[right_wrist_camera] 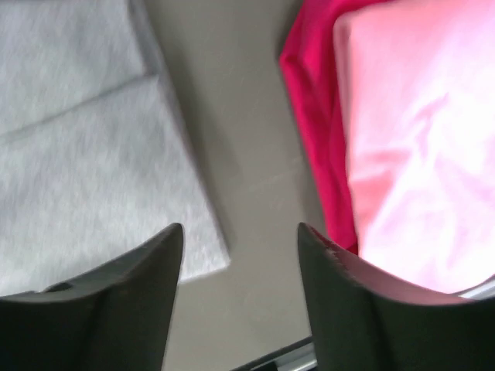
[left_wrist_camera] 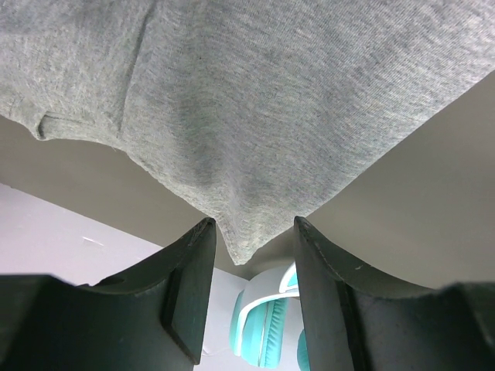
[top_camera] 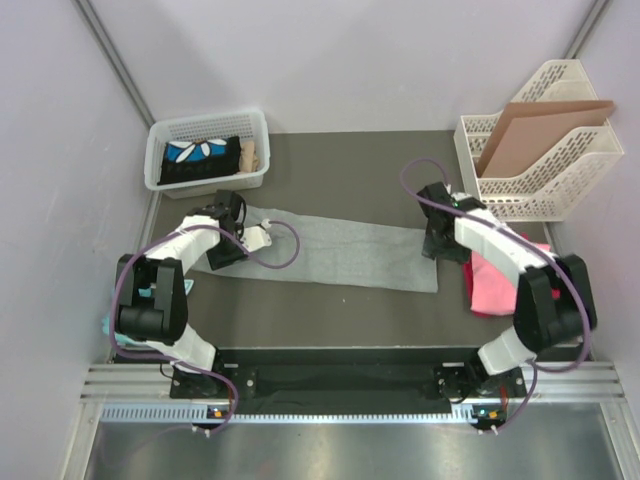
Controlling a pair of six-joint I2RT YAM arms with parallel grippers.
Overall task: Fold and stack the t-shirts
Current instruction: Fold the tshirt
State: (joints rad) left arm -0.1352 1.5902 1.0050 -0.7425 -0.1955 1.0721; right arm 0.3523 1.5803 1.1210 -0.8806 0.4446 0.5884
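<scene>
Tees number three: grey tee [top_camera: 340, 255], pink tee [top_camera: 492, 292], magenta tee [right_wrist_camera: 311, 131]; left pincer [left_wrist_camera: 249, 229], right pincer [right_wrist_camera: 241, 232] agape, clamping nothing.

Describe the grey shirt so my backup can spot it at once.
Start at the dark table; across its middle lies a long flat strip of cloth, the grey t-shirt. It is pale heather grey and stretched out, unlike the pink shirt and magenta shirt piled compactly just beyond its right end.
</scene>
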